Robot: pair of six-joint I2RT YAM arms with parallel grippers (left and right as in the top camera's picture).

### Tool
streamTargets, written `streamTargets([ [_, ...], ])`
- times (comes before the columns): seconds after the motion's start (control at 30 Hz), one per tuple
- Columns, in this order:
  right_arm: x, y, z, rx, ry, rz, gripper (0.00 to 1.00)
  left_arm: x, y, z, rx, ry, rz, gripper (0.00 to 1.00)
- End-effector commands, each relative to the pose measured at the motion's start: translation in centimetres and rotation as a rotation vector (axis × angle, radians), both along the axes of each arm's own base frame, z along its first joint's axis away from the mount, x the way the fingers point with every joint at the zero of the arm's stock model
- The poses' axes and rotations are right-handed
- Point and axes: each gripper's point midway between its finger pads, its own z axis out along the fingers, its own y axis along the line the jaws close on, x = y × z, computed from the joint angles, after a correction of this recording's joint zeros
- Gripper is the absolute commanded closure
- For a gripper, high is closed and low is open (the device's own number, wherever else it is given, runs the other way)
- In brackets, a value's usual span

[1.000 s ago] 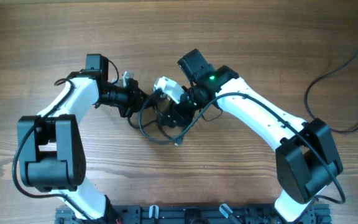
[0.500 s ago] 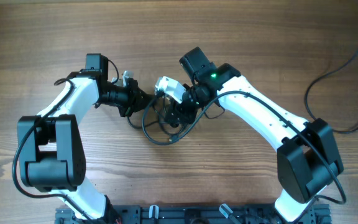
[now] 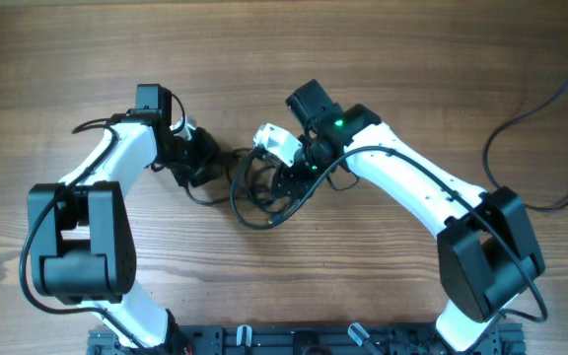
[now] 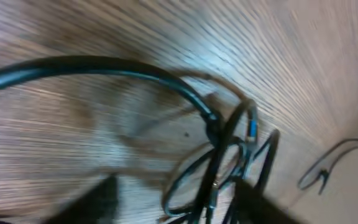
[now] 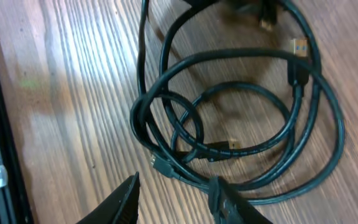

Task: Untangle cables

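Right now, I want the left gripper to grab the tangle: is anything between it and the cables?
Nothing visible does. Only bare wooden table lies between the left gripper and the cables; the right gripper sits at the bundle's far side.

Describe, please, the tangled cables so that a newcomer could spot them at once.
On the wooden table, look at the middle, between the left arm and the right arm. The cables lie as overlapping thin black loops, unlike the single black cord trailing off the right edge.
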Motion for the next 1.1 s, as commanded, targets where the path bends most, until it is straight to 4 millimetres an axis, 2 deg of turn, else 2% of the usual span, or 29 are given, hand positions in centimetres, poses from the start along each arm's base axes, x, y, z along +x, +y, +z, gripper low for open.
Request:
streamTargets([
  [0.0,-1.2,1.0,0.1,0.060,0.045,0.003,0.61,-0.1,1.8,0.2,0.056,0.013,0.007,0.28],
  [0.07,-0.8,1.3,0.2,0.071,0.041,-0.018,0.61,-0.5,2.3,2.2,0.060,0.029,-0.059,0.24],
  [0.1,-0.8,1.3,0.2,0.072,0.039,-0.017,0.61,-1.3,2.1,3.9,0.058,0.053,-0.112,0.22],
  [0.17,-0.9,1.1,0.1,0.059,0.045,-0.018,0.60,-1.9,1.5,4.8,0.057,0.060,-0.150,0.20],
  [0.27,-0.8,-0.6,-0.9,-0.036,0.037,-0.048,0.57,-3.0,-0.4,5.0,0.059,0.065,-0.232,0.19],
  [0.4,-0.2,-2.1,-1.1,-0.057,0.060,-0.090,0.56,-3.7,-3.5,4.9,0.064,0.056,-0.312,0.19],
  [0.5,-0.4,-2.3,-0.8,-0.026,0.098,-0.090,0.56,-3.5,-5.2,4.5,0.072,0.044,-0.306,0.20],
  [0.57,-0.6,-2.3,-0.7,-0.014,0.117,-0.088,0.56,-3.3,-5.7,3.5,0.119,0.050,-0.271,0.23],
  [0.63,-0.7,-2.3,-0.7,-0.012,0.121,-0.086,0.56,-3.3,-6.0,2.5,0.158,0.047,-0.248,0.31],
  [0.77,-1.3,-1.5,0.0,0.040,0.155,-0.069,0.56,-3.4,-6.5,1.7,0.174,0.042,-0.229,0.71],
  [0.87,-2.1,-0.7,0.8,0.112,0.182,-0.021,0.56,-3.2,-6.2,1.8,0.173,0.044,-0.220,0.94],
  [0.97,-3.0,0.4,2.1,0.213,0.202,0.055,0.56,-3.6,-6.6,2.3,0.102,0.070,-0.211,0.96],
  [1.07,-3.1,0.6,2.4,0.240,0.181,0.090,0.56,-3.9,-7.3,3.7,-0.061,0.078,-0.229,0.96],
])
